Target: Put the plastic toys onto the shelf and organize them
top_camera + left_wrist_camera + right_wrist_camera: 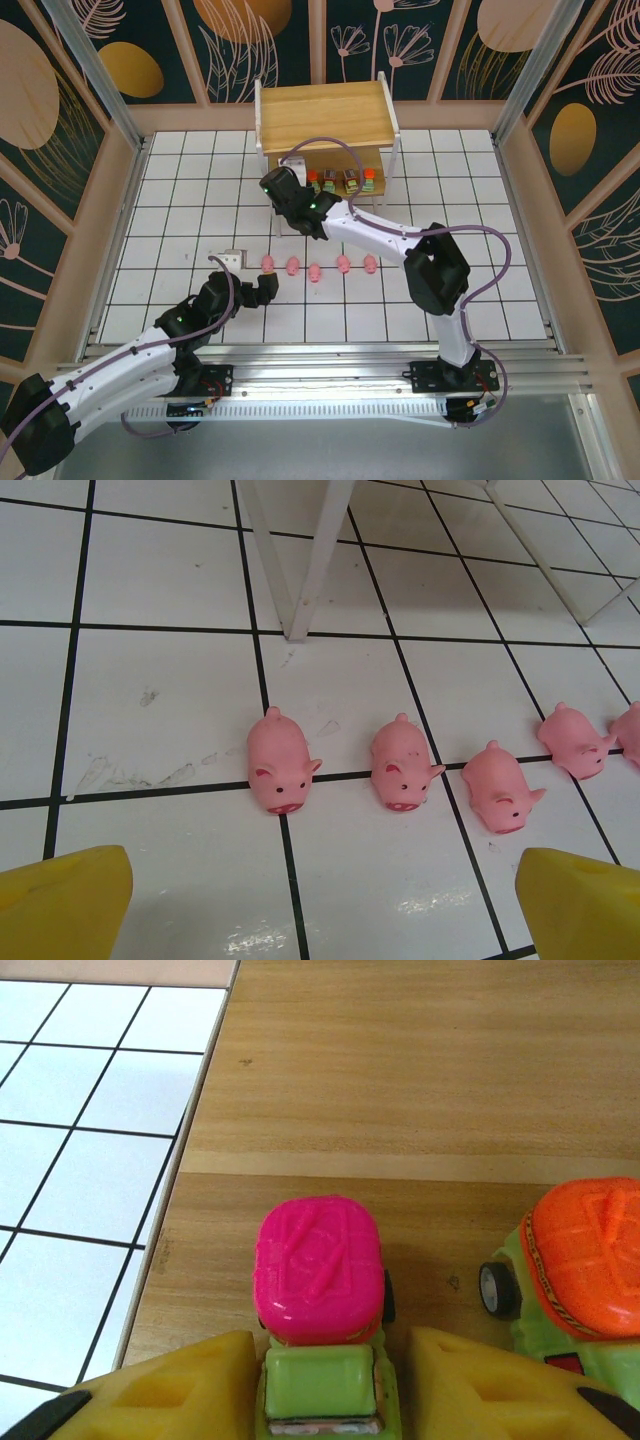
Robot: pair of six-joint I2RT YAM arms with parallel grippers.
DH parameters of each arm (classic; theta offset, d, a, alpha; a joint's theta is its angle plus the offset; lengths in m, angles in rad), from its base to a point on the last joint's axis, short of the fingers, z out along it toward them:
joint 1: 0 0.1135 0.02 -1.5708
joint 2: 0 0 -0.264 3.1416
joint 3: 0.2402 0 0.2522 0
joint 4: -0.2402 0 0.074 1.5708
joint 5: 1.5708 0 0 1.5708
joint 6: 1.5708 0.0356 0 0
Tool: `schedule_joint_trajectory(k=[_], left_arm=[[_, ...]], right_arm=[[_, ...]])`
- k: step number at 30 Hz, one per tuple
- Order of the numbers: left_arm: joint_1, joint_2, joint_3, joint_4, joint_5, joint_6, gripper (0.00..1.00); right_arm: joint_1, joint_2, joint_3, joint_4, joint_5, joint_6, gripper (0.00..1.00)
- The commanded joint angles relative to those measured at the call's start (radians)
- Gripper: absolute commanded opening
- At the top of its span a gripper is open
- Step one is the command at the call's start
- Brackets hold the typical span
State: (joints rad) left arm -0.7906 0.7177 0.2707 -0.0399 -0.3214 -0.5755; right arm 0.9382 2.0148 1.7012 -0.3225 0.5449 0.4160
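The magenta-topped toy (pixel 320 1270) is found at lower centre, standing on the lower board of the shelf (pixel 420 1090) and closely flanked by the jaws of the right gripper (pixel 328 1385); grip cannot be confirmed. The pigs (pixel 280 765) are lined mid-frame ahead of the left gripper (pixel 322 900), jaws wide and empty.

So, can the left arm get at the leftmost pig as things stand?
Probably yes. The left gripper is open and faces the leftmost pig, which lies on bare tile ahead, apart from the next pig. The shelf leg stands behind it, out of the way.
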Motion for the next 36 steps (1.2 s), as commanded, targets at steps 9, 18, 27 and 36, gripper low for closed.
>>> schedule_joint_trajectory(k=[9, 18, 27, 36], left_arm=[[0.006, -0.009, -0.013, 0.015, -0.008, 0.008, 0.98], [0.005, -0.009, -0.013, 0.014, -0.013, 0.006, 0.99], [0.005, 0.010, -0.003, 0.000, -0.062, -0.014, 0.99], [0.006, 0.078, 0.026, 0.027, -0.080, 0.014, 0.99]], right_arm=[[0.027, -0.121, -0.091, 0.006, 0.031, -0.006, 0.45], [0.057, -0.203, -0.177, 0.020, 0.045, 0.009, 0.46], [0.105, -0.354, -0.313, 0.010, 0.050, 0.041, 0.46], [0.106, -0.542, -0.546, -0.019, 0.053, 0.100, 0.45]])
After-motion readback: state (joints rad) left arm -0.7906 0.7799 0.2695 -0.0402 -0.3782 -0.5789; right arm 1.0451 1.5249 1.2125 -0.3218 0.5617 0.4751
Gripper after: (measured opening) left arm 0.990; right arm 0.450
